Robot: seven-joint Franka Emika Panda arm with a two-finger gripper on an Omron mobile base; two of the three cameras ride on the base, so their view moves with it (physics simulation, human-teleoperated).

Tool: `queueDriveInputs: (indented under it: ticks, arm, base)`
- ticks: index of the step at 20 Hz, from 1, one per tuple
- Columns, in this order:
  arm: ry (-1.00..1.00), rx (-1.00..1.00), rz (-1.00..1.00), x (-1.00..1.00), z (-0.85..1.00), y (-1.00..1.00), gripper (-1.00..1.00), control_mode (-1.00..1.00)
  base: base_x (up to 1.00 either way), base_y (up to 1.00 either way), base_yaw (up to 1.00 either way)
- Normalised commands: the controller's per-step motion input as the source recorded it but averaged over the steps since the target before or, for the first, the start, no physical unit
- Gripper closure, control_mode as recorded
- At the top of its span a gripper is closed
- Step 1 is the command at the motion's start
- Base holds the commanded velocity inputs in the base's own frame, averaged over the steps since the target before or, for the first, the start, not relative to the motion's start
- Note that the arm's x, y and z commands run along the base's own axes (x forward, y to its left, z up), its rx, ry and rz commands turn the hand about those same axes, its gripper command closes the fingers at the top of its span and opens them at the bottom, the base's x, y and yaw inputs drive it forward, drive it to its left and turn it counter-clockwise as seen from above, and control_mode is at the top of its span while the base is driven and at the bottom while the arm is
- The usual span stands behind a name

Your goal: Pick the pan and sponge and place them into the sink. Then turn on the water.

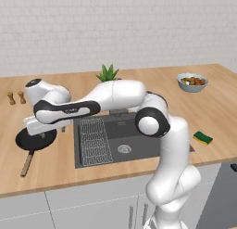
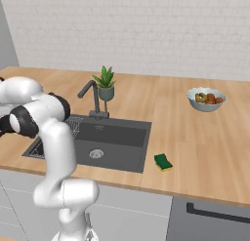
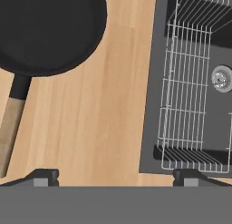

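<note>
The black pan (image 1: 35, 140) lies on the wooden counter left of the sink (image 1: 139, 147), its wooden handle (image 1: 26, 164) pointing toward the counter's front edge. In the hand view the pan (image 3: 45, 28) fills the upper left and the sink's wire rack (image 3: 192, 91) the right. My gripper (image 3: 118, 177) hangs open above bare counter between the two, holding nothing. The green and yellow sponge (image 1: 202, 138) rests right of the sink, near the front edge; the right base view also shows the sponge (image 2: 163, 162). Water is out of view at the dark faucet (image 2: 92, 96).
A potted plant (image 2: 105, 85) stands behind the sink beside the faucet. A bowl of fruit (image 1: 192, 82) sits at the back right. Two small brown shakers (image 1: 15, 98) stand at the back left. The round drain (image 3: 222, 78) sits in the basin.
</note>
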Motion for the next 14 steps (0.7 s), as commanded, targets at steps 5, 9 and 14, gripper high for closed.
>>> queueDriveInputs:
  ticks: [5,9,14]
  arm:
    - [0.0,0.04,0.0,0.0,-0.22,0.24,-1.0,-1.0]
    - [0.0,0.09,0.0,0.0,-0.29,0.27,-1.0,-1.0]
    - [0.05,0.05,0.0,0.0,-0.26,0.25,-1.0,-1.0]
  base:
    - [0.0,0.0,0.0]
    - [0.0,0.0,0.0]
    - [0.0,0.0,0.0]
